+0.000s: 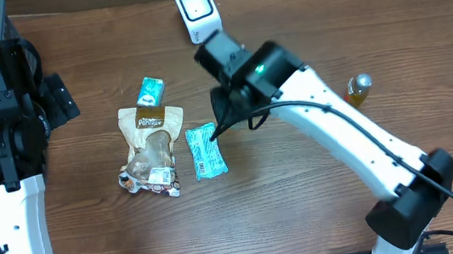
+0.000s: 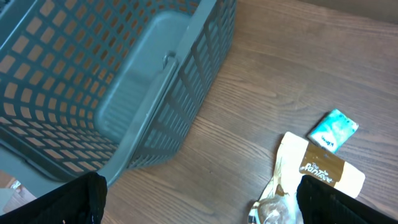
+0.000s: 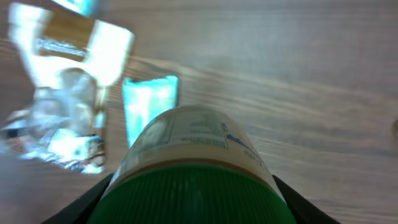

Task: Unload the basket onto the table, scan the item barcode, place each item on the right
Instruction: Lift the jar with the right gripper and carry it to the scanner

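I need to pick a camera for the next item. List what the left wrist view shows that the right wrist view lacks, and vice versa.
Left wrist only: a grey plastic basket, a small teal packet seen whole, and the open, empty left gripper. Right wrist only: a green-lidded jar held in the right gripper, and a long teal wrapper lying beyond it. Both: the tan snack pouch on the wooden table, blurred in the right wrist view.
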